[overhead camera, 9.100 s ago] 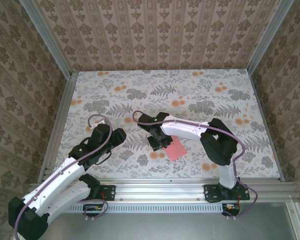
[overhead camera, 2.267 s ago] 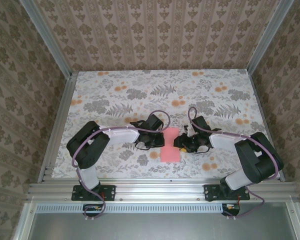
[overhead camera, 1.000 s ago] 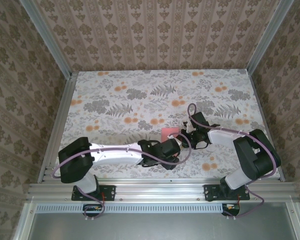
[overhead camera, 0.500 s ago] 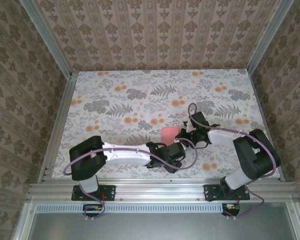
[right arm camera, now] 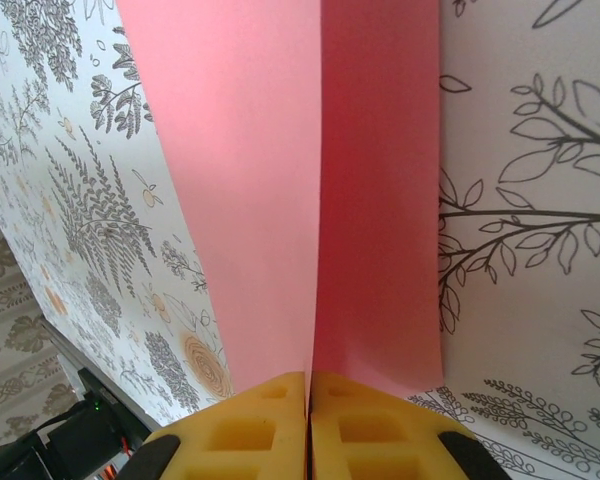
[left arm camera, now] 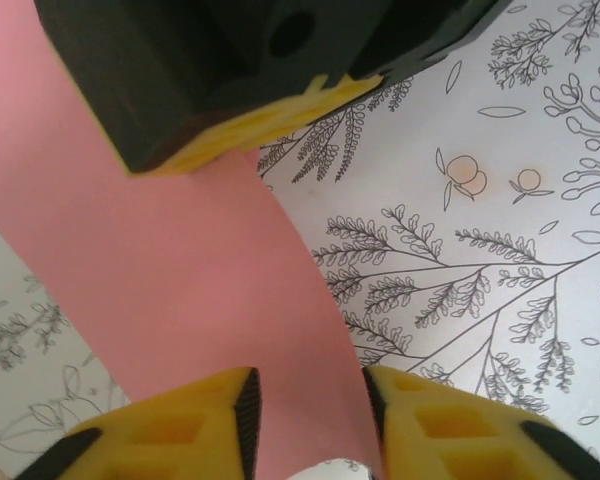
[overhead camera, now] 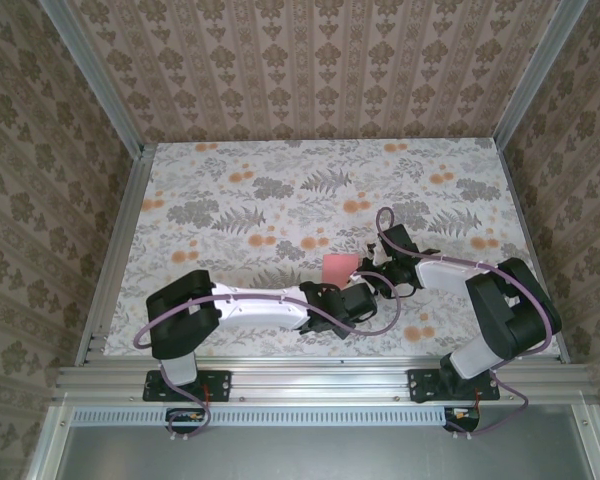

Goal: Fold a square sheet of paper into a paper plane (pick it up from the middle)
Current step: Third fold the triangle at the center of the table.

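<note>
The square sheet of paper (overhead camera: 338,267) is pink and stands folded, lifted off the table mid-right. My right gripper (overhead camera: 374,269) is shut on its crease; in the right wrist view the two flaps (right arm camera: 280,150) spread away from the closed right gripper (right arm camera: 309,380). My left gripper (overhead camera: 368,289) sits just in front of it, by the paper's near end. In the left wrist view the pink strip (left arm camera: 180,260) runs down into the gap of the left gripper (left arm camera: 310,405), whose jaws stand apart on either side of it. The right gripper's yellow pad (left arm camera: 250,125) holds the paper's right edge.
The floral table (overhead camera: 280,190) stretches open behind and to the left of the grippers. Patterned walls and metal rails (overhead camera: 115,260) bound it. The left arm (overhead camera: 250,305) lies across the near strip of the table.
My left gripper has slid right along the near edge to the paper's near end, and its jaws have narrowed around the strip. The right gripper has closed on the paper.
</note>
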Robot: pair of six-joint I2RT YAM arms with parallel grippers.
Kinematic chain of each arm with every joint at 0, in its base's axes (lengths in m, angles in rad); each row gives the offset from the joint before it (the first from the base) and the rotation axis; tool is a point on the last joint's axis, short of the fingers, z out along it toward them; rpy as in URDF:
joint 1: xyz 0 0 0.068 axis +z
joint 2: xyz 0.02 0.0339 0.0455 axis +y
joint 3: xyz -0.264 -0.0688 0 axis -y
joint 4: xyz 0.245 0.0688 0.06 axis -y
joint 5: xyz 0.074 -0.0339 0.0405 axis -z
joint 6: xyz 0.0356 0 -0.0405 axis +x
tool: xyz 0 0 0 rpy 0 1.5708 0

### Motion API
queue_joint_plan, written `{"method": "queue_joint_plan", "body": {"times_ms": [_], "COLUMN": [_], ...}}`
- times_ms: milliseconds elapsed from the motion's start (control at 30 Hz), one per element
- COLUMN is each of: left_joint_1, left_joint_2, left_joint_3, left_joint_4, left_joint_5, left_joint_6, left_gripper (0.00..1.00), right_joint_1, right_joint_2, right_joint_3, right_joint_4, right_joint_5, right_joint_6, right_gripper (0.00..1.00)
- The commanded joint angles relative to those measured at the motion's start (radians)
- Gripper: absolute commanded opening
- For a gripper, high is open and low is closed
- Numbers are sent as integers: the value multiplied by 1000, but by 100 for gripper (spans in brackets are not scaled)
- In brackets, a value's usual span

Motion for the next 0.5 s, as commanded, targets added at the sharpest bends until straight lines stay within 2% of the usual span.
{"method": "queue_joint_plan", "body": {"times_ms": [0,167,300,467], "left_joint_1": [-5,1,18,55], "left_joint_2": [-39,-45,-62,-80], "left_joint_3": [-10,-21,-42,-86], "left_joint_4": [-6,-4,16,71], "left_joint_5": [-34,-31,-1,98], "left_joint_6": [-11,-15,-15,-1], "left_gripper": [23,5,0,0], "right_joint_1": [-6,-5,-6,-16], "right_joint_2": [19,22,15,-34], "right_joint_3": [-2,8,20,64], "right_joint_4": [-18,-38,-64,-156], "right_joint_5": [-1,6,15,51], "right_joint_6": [-11,-26,-43,-93], "right_gripper": [11,12,18,28]}}
